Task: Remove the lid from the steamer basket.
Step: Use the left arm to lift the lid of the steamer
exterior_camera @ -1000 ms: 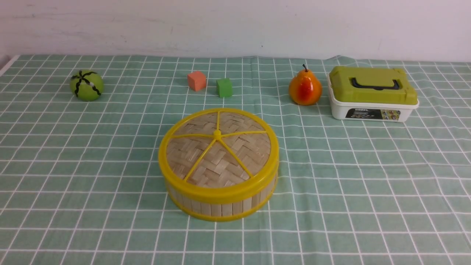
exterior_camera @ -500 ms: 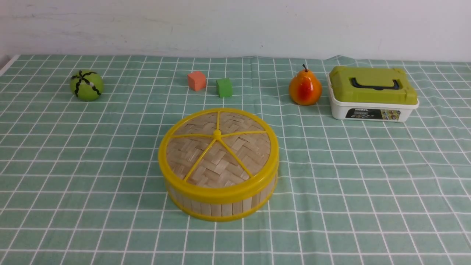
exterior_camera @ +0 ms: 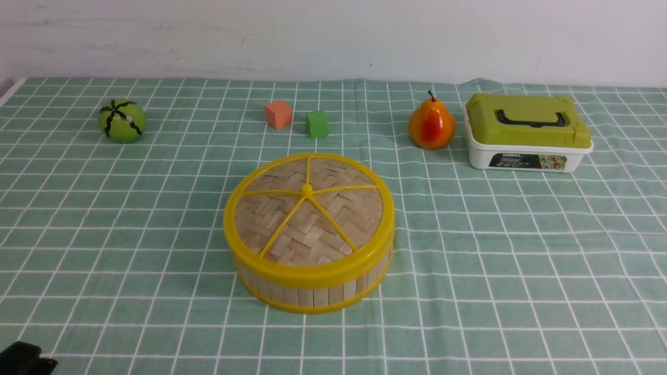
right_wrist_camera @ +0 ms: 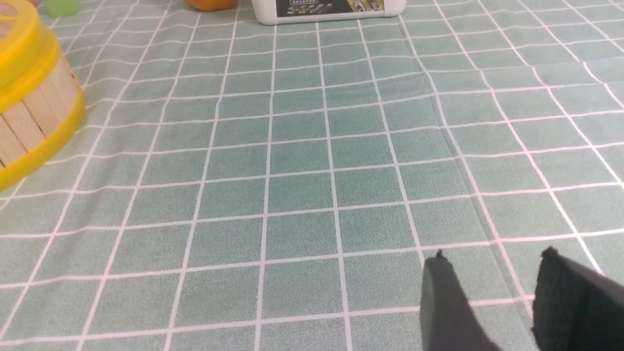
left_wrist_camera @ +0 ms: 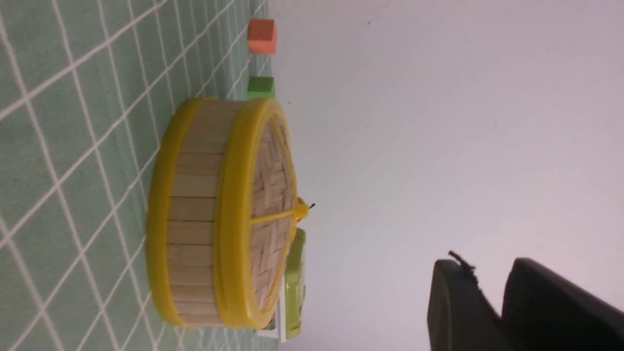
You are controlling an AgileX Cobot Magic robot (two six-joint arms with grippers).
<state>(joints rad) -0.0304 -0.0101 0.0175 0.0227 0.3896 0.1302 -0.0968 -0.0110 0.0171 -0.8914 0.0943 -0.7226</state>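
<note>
While the right gripper [right_wrist_camera: 493, 258] hangs low over the checked tablecloth [right_wrist_camera: 302, 146] with its jaws parted and empty, the left gripper [left_wrist_camera: 487, 268] is also open and empty, though I cannot tell how high it is held or which way it is turned. The lid [exterior_camera: 308, 219] sits closed on the steamer basket [exterior_camera: 312, 292] mid-table, well apart from both.

Lid [exterior_camera: 308, 211] was seated flat on the basket [exterior_camera: 312, 294], fully closed. Lid: round woven-bamboo disc, yellow rim, five yellow spokes, small centre knob. Basket: shallow round tub, wall of vertical bamboo slats, yellow bottom rim. The pair stood upright on the tabletop [exterior_camera: 495, 260], about mid-width, toward the near side. Basket interior was hidden by the lid.
</note>
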